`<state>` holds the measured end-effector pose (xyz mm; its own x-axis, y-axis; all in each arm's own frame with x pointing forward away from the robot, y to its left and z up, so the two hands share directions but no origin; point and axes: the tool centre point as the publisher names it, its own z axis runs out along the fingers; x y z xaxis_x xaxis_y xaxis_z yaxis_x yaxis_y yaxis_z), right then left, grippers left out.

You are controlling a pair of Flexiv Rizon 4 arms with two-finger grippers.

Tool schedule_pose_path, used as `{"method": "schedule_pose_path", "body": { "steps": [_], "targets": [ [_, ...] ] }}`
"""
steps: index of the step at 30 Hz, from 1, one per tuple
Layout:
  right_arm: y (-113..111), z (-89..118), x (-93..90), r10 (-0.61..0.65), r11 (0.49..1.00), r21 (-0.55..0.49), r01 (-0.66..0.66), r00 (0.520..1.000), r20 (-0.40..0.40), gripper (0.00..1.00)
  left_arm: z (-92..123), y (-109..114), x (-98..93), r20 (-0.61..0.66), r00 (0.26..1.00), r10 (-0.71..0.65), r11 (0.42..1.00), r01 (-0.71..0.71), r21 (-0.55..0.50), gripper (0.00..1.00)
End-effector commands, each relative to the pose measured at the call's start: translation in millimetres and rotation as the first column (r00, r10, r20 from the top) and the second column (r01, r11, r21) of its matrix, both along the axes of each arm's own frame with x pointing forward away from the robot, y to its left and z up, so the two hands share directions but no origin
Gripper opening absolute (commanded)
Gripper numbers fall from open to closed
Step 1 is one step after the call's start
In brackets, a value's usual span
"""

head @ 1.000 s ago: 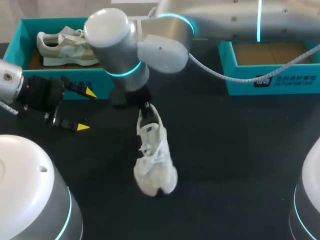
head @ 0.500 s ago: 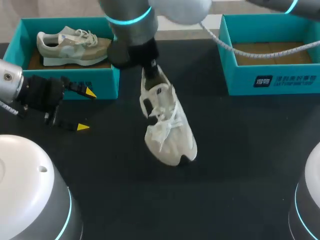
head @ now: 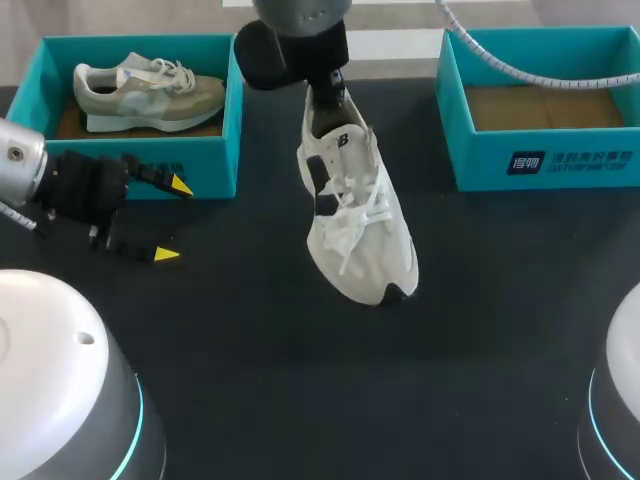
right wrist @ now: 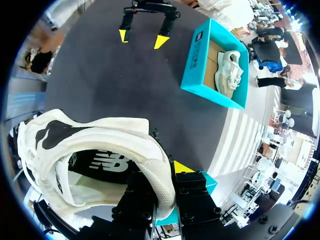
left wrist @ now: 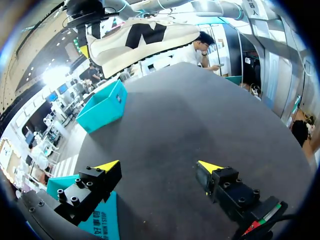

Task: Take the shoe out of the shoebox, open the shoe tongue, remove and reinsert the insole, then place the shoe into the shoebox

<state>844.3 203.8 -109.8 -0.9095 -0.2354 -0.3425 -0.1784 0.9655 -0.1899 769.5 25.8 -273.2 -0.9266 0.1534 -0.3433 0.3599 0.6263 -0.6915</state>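
The right end effector [head: 326, 88] pinches the heel collar of the white sneaker [head: 355, 215], so it dangles toe-down over the table [head: 480, 330], near the empty teal shoebox [head: 540, 160]; the left end effector [head: 172, 220] sits wide open, holding nothing

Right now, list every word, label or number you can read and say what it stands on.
Right box, front wall: dark print, too small to read.
Left box, front wall: dark print, blurred and partly hidden.
White shoe, side and inside: logo marks only, no readable words.
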Motion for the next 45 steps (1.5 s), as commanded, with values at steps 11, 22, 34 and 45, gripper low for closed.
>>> {"method": "schedule_pose_path", "body": {
  "steps": [11,22,34,45],
  "targets": [
    [-0.8,-0.5,0.1,0.001,1.0,0.002,-0.001,1.0,0.0,0.0,0.1,0.1,-0.3,0.0,1.0,-0.001,1.0,0.001,0.003,1.0],
    [-62.8,-2.0,24.0,0.133,0.989,0.061,-0.134,0.991,0.023,0.0,0.1,0.1,-0.3,0.0,1.0,-0.001,1.0,0.001,0.003,1.0],
    [-202.1,2.2,82.7,0.207,0.976,0.062,-0.209,0.978,0.035,0.0,0.1,0.1,-0.3,0.0,1.0,-0.001,1.0,0.001,0.003,1.0],
    [-252.7,-1.2,119.4,0.212,0.975,0.052,-0.214,0.977,0.039,0.0,0.1,0.1,-0.3,0.0,1.0,-0.001,1.0,0.001,0.003,1.0]
  ]
}}
